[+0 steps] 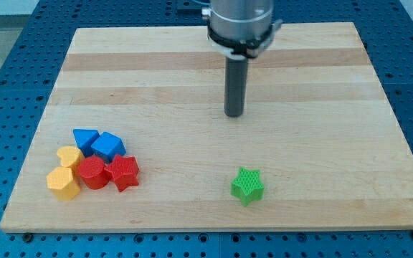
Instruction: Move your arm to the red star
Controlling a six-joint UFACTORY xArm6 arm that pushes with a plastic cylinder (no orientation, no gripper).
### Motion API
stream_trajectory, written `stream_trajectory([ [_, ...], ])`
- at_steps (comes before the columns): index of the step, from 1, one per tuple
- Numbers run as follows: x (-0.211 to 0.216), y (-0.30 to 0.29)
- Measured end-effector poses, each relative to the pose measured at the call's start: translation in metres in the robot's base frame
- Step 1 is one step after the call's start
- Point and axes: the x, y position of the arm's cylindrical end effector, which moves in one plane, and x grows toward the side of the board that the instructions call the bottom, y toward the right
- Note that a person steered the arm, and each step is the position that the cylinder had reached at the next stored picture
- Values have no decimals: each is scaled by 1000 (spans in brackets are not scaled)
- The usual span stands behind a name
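The red star (125, 172) lies at the view's lower left, at the right end of a tight cluster of blocks. My tip (234, 115) rests on the wooden board near its middle, well up and to the right of the red star. A red round block (92, 173) touches the star's left side. A blue cube-like block (107, 146) sits just above the star.
The cluster also holds a blue triangular block (84, 137), a yellow heart (69, 157) and a yellow block (64, 183). A green star (247, 185) lies alone below my tip. The wooden board (335, 86) sits on a blue perforated table.
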Motion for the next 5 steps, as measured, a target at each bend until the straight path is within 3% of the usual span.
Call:
stream_trajectory([
  [3,-120,-73],
  [5,-176,-68],
])
